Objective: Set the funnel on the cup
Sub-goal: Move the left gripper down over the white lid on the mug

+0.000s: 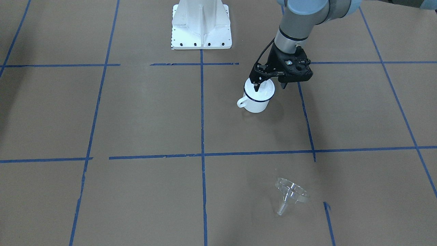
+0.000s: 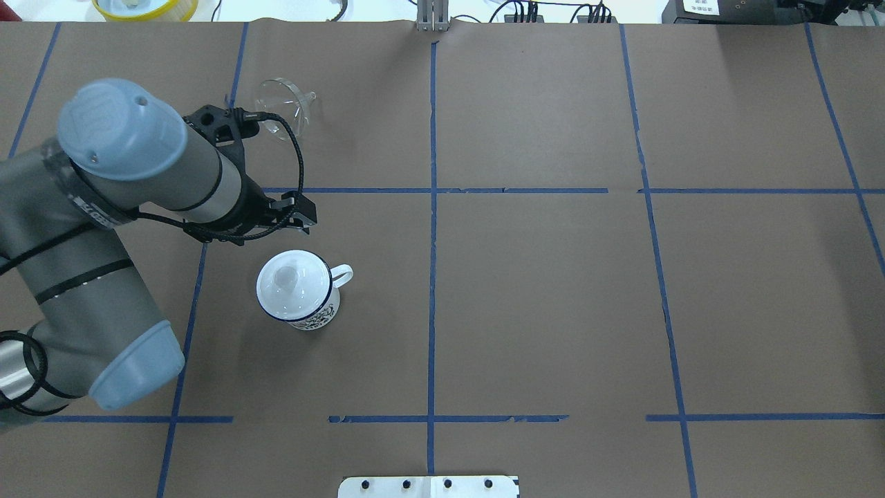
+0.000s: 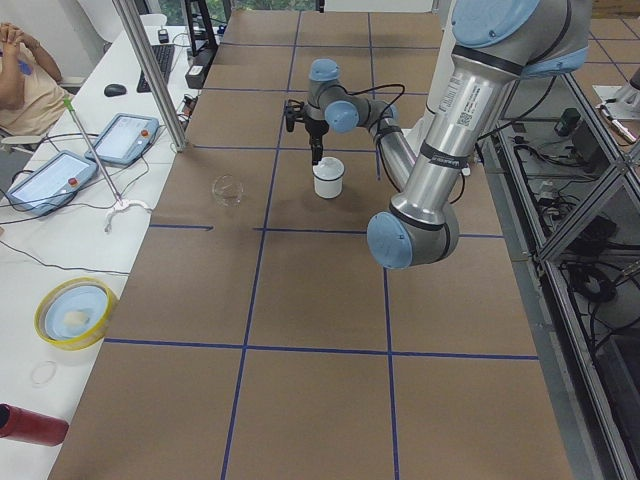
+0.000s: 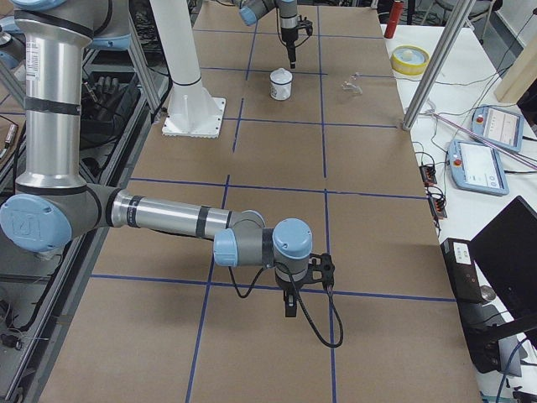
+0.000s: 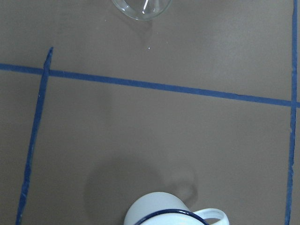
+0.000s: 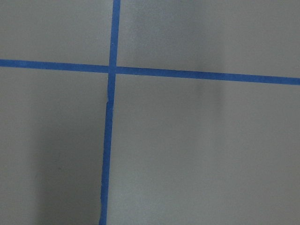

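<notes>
- Cup (image 2: pixel 299 297) stands upright on the brown table (image 2: pixel 553 311), on the robot's left side. Its small handle points toward the middle of the table.
- A white lid (image 2: pixel 285 278) with a round knob looks to be sitting on top of the cup.
- The funnel (image 1: pixel 292 194) is see-through and lies tipped on its side on the table. It is well apart from the cup and farther from the robot. Its wide rim is tilted and its thin spout points away from the robot.
- One blue tape line (image 2: pixel 432 277) runs across the table between the cup and the funnel. More blue lines split the table into big squares.
- The left pincer (image 1: pixel 269 85) hangs in the air close to the cup, higher than the cup's top. From the side views it does not seem to touch the cup.
- Its two fingers (image 1: pixel 254 81) are spread wide apart, and nothing is between them.
- The right pincer (image 4: pixel 289 309) is far away at the other end of the table. It points down and hangs low over the brown paper.
- I cannot tell if the right pincer is spread or closed.
</notes>
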`<move>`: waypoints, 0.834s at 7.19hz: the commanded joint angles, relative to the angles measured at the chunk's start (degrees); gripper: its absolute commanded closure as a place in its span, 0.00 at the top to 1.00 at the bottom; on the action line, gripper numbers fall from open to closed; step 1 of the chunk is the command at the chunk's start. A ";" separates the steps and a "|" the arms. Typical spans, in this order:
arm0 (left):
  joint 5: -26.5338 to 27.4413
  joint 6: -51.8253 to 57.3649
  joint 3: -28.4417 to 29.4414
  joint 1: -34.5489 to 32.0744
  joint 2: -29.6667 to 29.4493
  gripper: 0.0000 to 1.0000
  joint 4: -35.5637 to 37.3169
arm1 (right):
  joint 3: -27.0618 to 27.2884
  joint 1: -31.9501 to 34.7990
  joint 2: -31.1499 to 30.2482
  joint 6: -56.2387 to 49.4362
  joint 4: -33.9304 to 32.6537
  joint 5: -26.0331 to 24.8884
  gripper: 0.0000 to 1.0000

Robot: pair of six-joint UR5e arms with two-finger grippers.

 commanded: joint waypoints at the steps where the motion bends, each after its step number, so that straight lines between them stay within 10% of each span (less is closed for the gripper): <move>1: 1.66 -1.23 0.08 2.41 -0.07 1.00 0.57 | 0.01 0.00 0.00 0.00 0.00 0.00 1.00; 6: 1.57 -1.23 -0.71 3.99 0.10 0.90 2.84 | -0.08 0.00 0.00 0.00 0.00 0.00 1.00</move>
